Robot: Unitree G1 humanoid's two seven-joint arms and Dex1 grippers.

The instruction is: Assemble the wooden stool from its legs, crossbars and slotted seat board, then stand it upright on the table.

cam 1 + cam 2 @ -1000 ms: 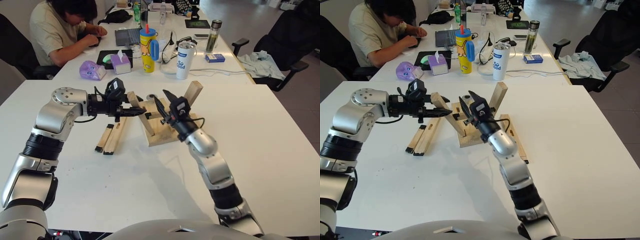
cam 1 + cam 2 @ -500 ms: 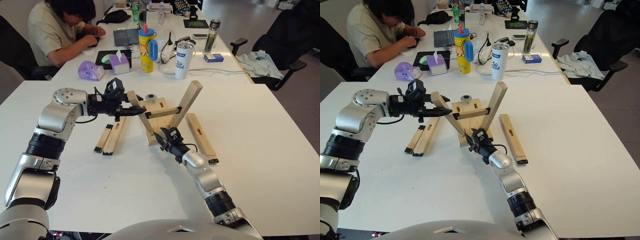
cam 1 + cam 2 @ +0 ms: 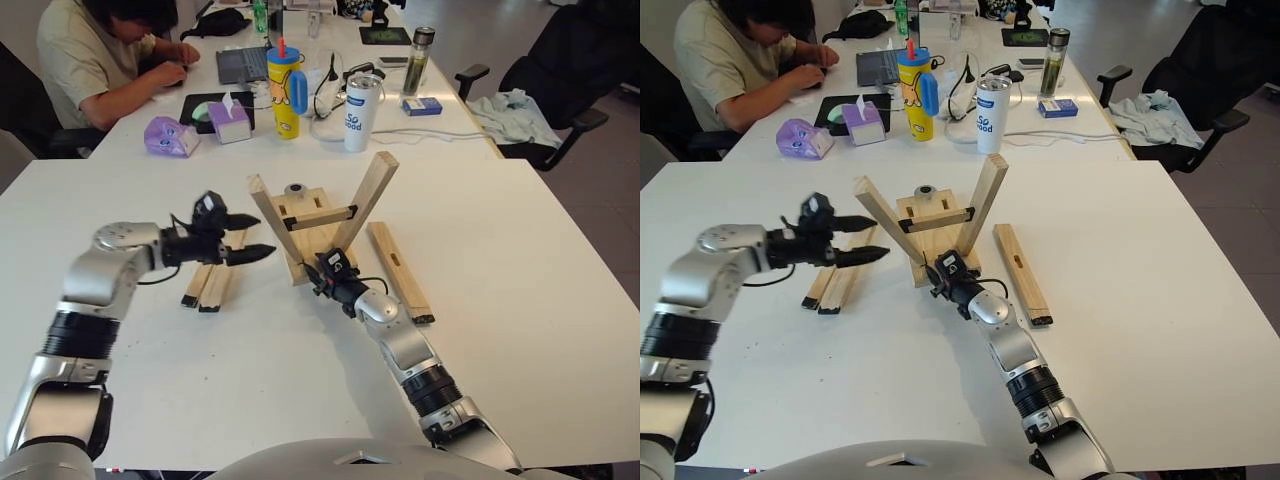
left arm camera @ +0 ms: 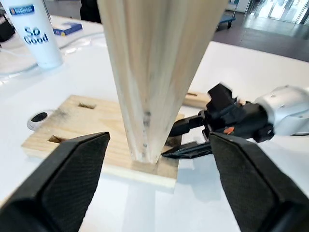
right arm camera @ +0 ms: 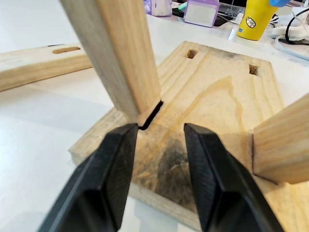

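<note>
**benchnoob:** How would that half-built stool have handled at that point? Where would you have grabbed it?

**sawdust_dan:** The seat board (image 3: 318, 240) lay flat on the table (image 3: 520, 250) with two legs standing in its slots, splayed into a V. The left leg (image 3: 275, 225) and the right leg (image 3: 362, 205) were tied together by a crossbar (image 3: 320, 217). It was all pale bare wood, square-cut, with a matte grain, so I'd guess stiff, fairly light and not slippery. The joints looked press-fit, and I figured they'd wobble loose if yanked sideways.

**benchnoob:** And the hands?

**sawdust_dan:** Both were empty. The left hand (image 3: 266, 234) was spread wide just beside the left leg, hanging over two loose sticks (image 3: 210, 280). The right hand (image 3: 320, 278) sat low at the board's near edge, by the foot of the legs, with its fingers parted. A spare slotted leg (image 3: 398, 268) lay to the right of the board.

**benchnoob:** So grip where?

**sawdust_dan:** Low on a leg near its slot, across the flat faces, pressing straight down. For lifting I'd have pinched the board edge, never the crossbar
</note>
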